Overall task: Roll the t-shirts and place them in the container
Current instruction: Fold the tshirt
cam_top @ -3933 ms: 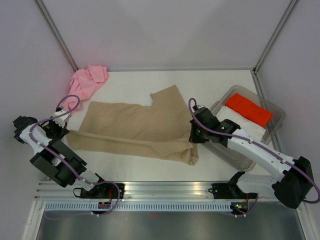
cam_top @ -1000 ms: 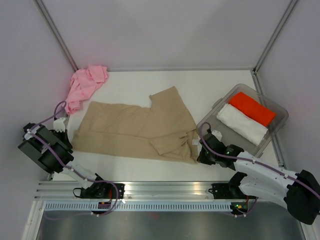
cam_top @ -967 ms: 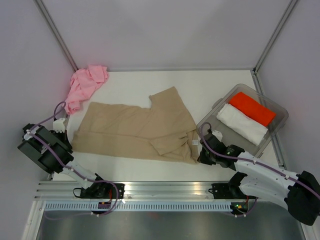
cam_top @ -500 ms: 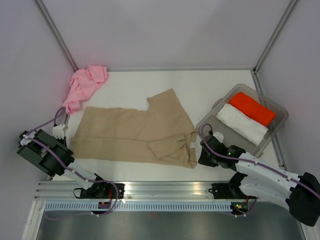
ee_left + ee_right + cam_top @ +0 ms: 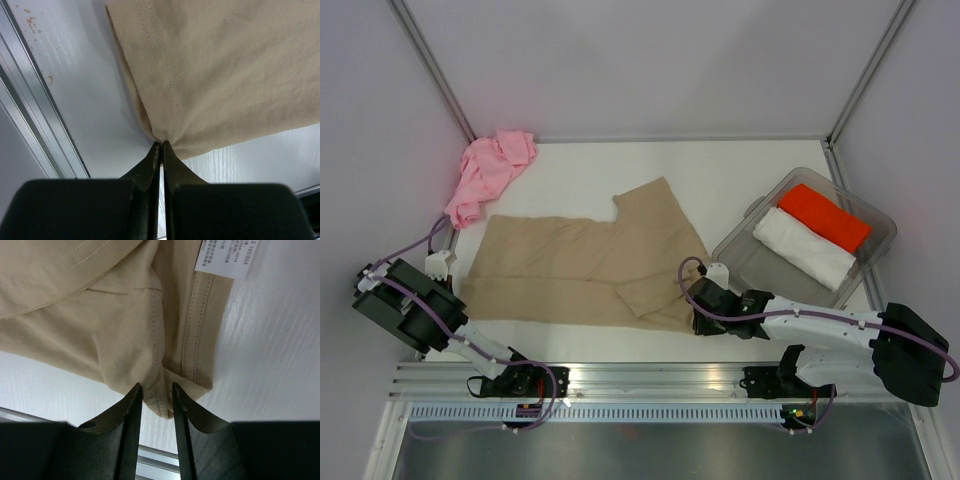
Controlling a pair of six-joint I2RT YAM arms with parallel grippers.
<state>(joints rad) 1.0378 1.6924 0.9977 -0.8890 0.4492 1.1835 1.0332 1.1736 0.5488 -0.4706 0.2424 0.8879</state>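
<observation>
The tan-beige t-shirt (image 5: pixel 575 265) lies spread flat in the middle of the table. My left gripper (image 5: pixel 453 272) is shut on its left hem (image 5: pixel 161 143), pinching a small pucker of cloth. My right gripper (image 5: pixel 696 314) is at the shirt's near right corner. Its jaws stand a little apart around the folded hem (image 5: pixel 156 388), below the white size label (image 5: pixel 227 257). The light pink t-shirt (image 5: pixel 490 168) is bunched in the far left corner. The red t-shirt (image 5: pixel 818 216) and the white t-shirt (image 5: pixel 802 248) lie folded in the tub.
The clear plastic tub (image 5: pixel 750 262) stands at the right, close behind my right arm. An aluminium rail (image 5: pixel 650 375) runs along the near edge. Grey walls close in the left, back and right sides.
The tan shirt has shifted slightly left and flattened, its left hem held by my left gripper. My right gripper has moved left from beside the tub to the shirt's near right corner.
</observation>
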